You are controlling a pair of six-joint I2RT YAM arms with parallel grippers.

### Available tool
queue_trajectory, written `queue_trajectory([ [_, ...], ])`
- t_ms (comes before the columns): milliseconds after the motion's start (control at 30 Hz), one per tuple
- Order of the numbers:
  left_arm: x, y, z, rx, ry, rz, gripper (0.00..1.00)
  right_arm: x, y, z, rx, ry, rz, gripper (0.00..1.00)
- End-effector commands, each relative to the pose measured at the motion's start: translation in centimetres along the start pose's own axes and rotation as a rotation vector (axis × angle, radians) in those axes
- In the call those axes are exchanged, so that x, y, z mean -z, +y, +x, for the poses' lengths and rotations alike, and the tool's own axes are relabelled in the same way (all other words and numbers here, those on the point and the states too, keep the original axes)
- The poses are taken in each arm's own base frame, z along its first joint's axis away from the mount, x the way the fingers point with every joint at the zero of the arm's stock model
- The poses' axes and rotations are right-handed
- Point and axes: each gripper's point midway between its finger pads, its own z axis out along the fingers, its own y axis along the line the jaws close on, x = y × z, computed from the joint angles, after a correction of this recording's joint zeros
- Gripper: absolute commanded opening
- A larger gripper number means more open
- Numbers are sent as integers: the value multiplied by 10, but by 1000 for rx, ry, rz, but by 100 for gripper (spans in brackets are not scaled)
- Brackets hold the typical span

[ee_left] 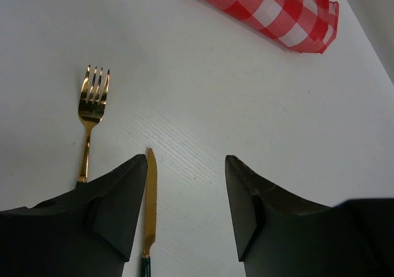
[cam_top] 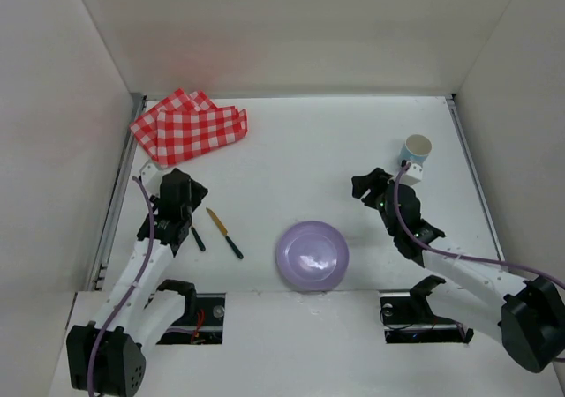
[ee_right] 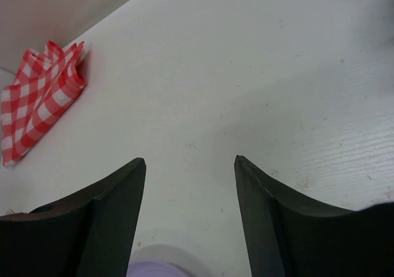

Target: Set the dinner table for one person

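While both arms hang over the white surface (cam_top: 309,150), neither tool grips anything. The left tool (ee_left: 186,159) is spread wide, its two dark fingers apart with bare tabletop between them. It hovers over the cutlery on the left half. A gold knife (ee_left: 151,197) with a dark handle lies just inside the left finger, blade pointing toward the far side. A gold fork (ee_left: 92,101) lies beside the knife, a little apart, tines also pointing away. A folded red-and-white checkered cloth (cam_top: 190,126) sits in the far left corner, well apart from the cutlery.

The right tool (ee_right: 189,160) is likewise spread and empty, held above the right half of the surface. In the right wrist view, a sliver of lilac shows at the bottom edge between its fingers. That is the lilac plate (cam_top: 312,255), which rests near the front edge, roughly midway between the two arms. A pale cup (cam_top: 415,147) stands upright toward the far right, close to the right arm's wrist in the top view.

The surface itself spans the whole work area between plain walls, the arm bases at its near edge.
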Motion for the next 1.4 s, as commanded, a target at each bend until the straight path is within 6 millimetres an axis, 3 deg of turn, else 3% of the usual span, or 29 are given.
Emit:
queue_trajectory([
  [0,2,-17,-15,38,-46,53,52,-4,16,-15,-33,-36,-43,67],
  [300,-29,-31,-34,116,-120,4,46,-1,19,-19,-44,-46,-59,64],
  [333,-34,-35,-38,122,-133,2,39,-1,20,-18,-43,-39,-65,56],
  [400,-48,-47,-44,135,-157,13,13,-1,24,-17,-42,-29,-81,40],
  [433,-53,-49,-47,143,-162,11,6,-3,24,-14,-38,-19,-81,30],
  [500,-66,-56,-53,162,-169,-1,3,-7,25,-10,-31,-3,-73,17],
  [567,-75,-61,-60,177,-189,-15,5,-9,26,-6,-13,16,-73,13],
  [667,-90,-62,-80,176,-245,-69,21,-12,33,2,4,50,-92,17],
  [767,-107,-47,-102,214,-285,-127,36,-13,43,11,16,82,-122,39],
  [867,-121,-33,-115,221,-294,-180,41,-16,44,18,37,88,-114,56],
  [1000,-146,-3,-122,217,-277,-278,42,-18,46,23,49,107,-116,59],
  [1133,-172,28,-113,240,-205,-345,41,-17,45,24,52,112,-116,59],
  [1367,-217,44,-82,249,-67,-367,33,-12,47,19,36,97,-128,59],
])
